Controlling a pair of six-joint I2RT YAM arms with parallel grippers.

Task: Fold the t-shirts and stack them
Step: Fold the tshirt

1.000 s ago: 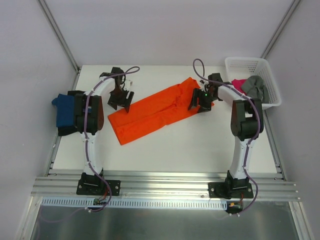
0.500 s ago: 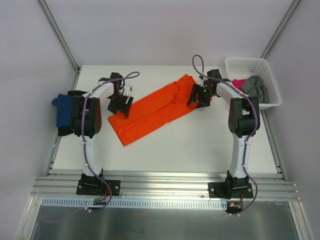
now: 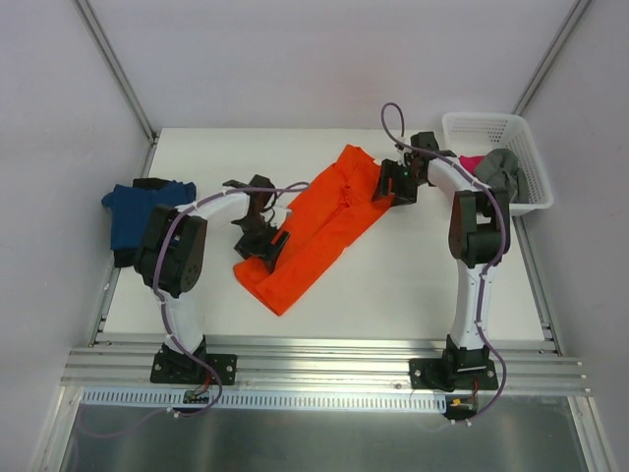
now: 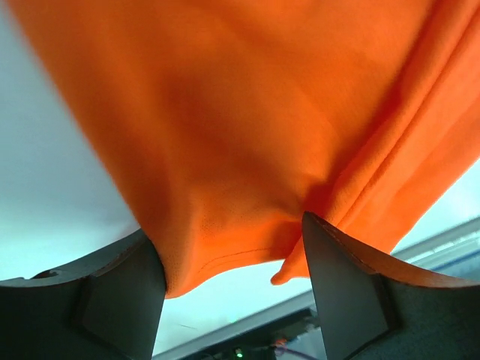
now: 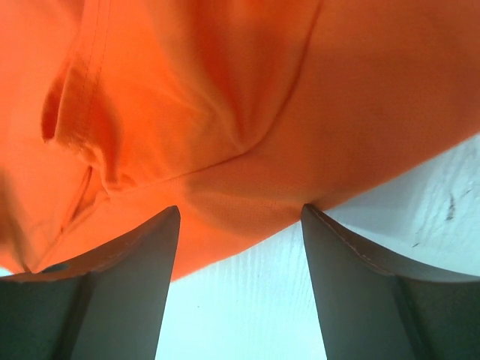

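White tabletop (image 3: 393,285) fills the floor of a pale-walled enclosure with metal posts in the far corners, and on it the orange t-shirt (image 3: 324,221) lies as a long, partly folded band running diagonally from its near-left end to its far-right end. The left gripper (image 3: 263,246) sits on the near-left end of that orange t-shirt, at its left edge. In the left wrist view its fingers (image 4: 120,292) stand spread apart with a bunched fold and a hem of orange cloth hanging between them, the cloth touching both inner faces. Whether the tips actually pinch the cloth cannot be told. The right gripper (image 3: 396,184) rests at the far-right end of the orange t-shirt. Its fingers (image 5: 360,285) are likewise spread wide, with orange cloth and a seam lying across the gap and bare table showing just below the hem. Well to the left of the orange t-shirt, at the table's edge behind the left arm, a dark blue t-shirt (image 3: 133,211) lies folded on top of a black t-shirt (image 3: 122,259). To the right of the orange t-shirt, past the right gripper, a white lattice basket (image 3: 482,126) stands in the far corner. It holds a magenta pink t-shirt (image 3: 470,163) and, beside that, a crumpled grey t-shirt (image 3: 499,172).
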